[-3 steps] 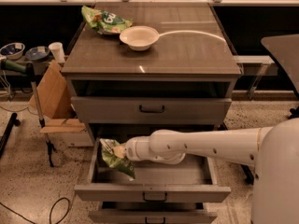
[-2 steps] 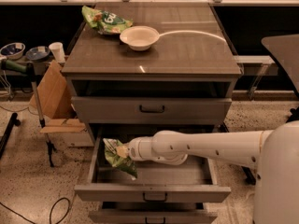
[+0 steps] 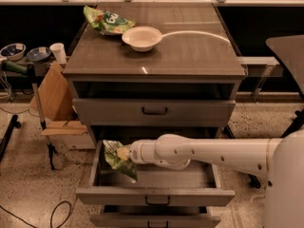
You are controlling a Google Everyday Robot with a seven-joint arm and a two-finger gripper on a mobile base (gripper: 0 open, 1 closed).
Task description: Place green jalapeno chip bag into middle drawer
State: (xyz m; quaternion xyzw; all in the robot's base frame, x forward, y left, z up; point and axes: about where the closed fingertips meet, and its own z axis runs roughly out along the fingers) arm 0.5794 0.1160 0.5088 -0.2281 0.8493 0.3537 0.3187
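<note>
The green jalapeno chip bag is a crinkled light-green bag with whitish edges. It hangs over the left part of the open middle drawer. My gripper sits at the end of the white arm that reaches in from the right, and it is opening at the bag's upper part. The bag's lower end dips inside the drawer near its left wall. A darker green bag with white lettering lies on the cabinet top at the back left.
A white bowl stands on the cabinet top next to the darker bag. The top drawer is closed. A cardboard box and a side shelf with bowls and a cup stand to the left. Cables lie on the floor.
The arm has barely moved, and the gripper is opening to release the bag over the open drawer. Nothing else has moved.
</note>
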